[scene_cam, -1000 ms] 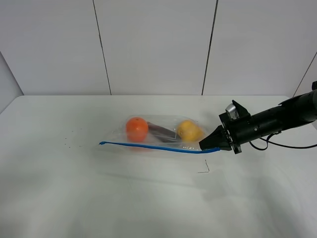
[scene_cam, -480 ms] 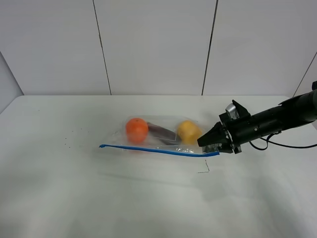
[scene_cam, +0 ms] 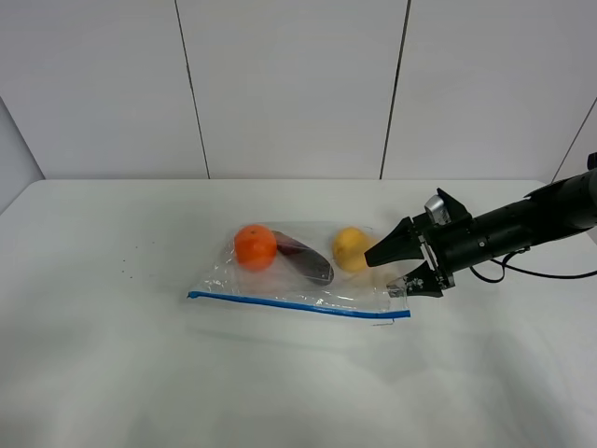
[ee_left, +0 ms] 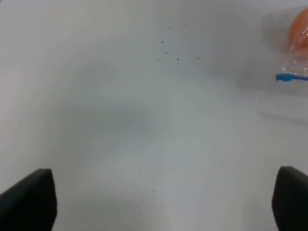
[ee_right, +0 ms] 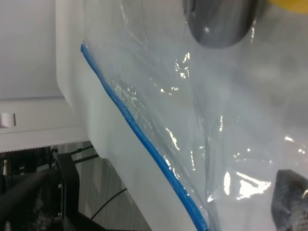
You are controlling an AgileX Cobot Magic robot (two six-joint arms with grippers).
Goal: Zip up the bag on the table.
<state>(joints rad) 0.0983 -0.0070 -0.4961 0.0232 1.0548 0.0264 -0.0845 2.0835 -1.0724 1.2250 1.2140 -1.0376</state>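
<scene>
The clear plastic bag (scene_cam: 308, 280) lies flat on the white table (scene_cam: 140, 373). Its blue zipper strip (scene_cam: 298, 305) runs along the near long edge. An orange (scene_cam: 255, 246), a dark long fruit (scene_cam: 308, 262) and a yellow fruit (scene_cam: 349, 247) show through it. My right gripper (scene_cam: 381, 277) is open at the bag's right end, its jaws spread above and below the corner and holding nothing. The right wrist view shows the zipper strip (ee_right: 144, 144) and one finger (ee_right: 288, 192). My left gripper (ee_left: 163, 171) is open over bare table, with the bag's left end (ee_left: 291, 76) off to one side.
The right arm (scene_cam: 522, 224) reaches in from the right edge with a cable trailing behind it. Small dark specks (scene_cam: 126, 271) mark the table left of the bag. A white panelled wall (scene_cam: 289, 84) stands behind the table.
My right gripper has opened and let go of the bag's right zipper end. The bag has settled flat, its strip now nearer the front, and the fruit inside has shifted.
</scene>
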